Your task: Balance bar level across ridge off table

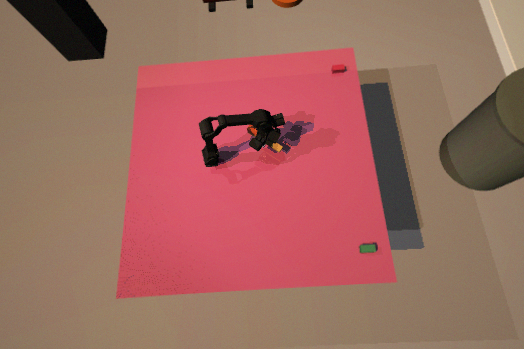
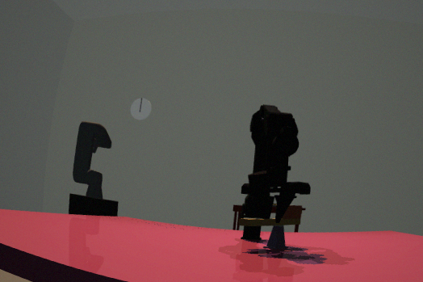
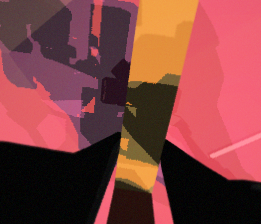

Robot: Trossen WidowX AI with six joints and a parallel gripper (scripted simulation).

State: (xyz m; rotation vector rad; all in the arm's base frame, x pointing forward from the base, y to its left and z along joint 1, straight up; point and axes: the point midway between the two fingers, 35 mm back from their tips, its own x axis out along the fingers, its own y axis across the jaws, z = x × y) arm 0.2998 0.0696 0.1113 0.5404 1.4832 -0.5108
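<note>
My gripper [image 1: 266,140] [image 2: 278,219] [image 3: 141,140] is shut on the bar [image 1: 277,147] [image 2: 292,220] [image 3: 161,50], with a fingertip on each side of it in the wrist view. The bar is yellow-orange along the part in front of the fingers and dark red at the bottom of the wrist view. In the exterior view it looks about level, held above the pink table. The dark blue-grey ridge [image 2: 276,240] stands on the table under the bar, narrowing toward its top. Whether the bar touches the ridge top cannot be told.
A small red block [image 1: 338,68] lies near the back right corner of the pink table [image 1: 225,235] [image 2: 161,250], and a green block [image 1: 368,248] near its front right corner. A large grey-green cylinder [image 1: 482,140] stands beyond the right edge.
</note>
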